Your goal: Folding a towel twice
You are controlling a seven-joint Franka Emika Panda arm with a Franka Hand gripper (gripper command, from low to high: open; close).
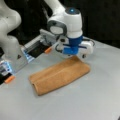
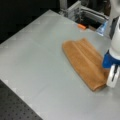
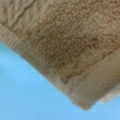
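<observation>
Grey table [image 1: 100,100] carries the towel [image 1: 60,75], folded into a long strip, in both front views; the gripper [image 1: 82,55] sits at its far end. Wrist view: towel corner just below. Grip: cannot tell. Judged: second fold pending.

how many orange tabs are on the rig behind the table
2: one orange tab beside the pincer near the towel, one at a front view's left edge. Others may be hidden.

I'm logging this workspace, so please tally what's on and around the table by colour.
Orange-brown: 1, the towel, folded into a long strip.
Bright orange: 2, small tabs at the table's edge.
White and blue: 1, the hand, at the towel's end.
Total: 4
</observation>
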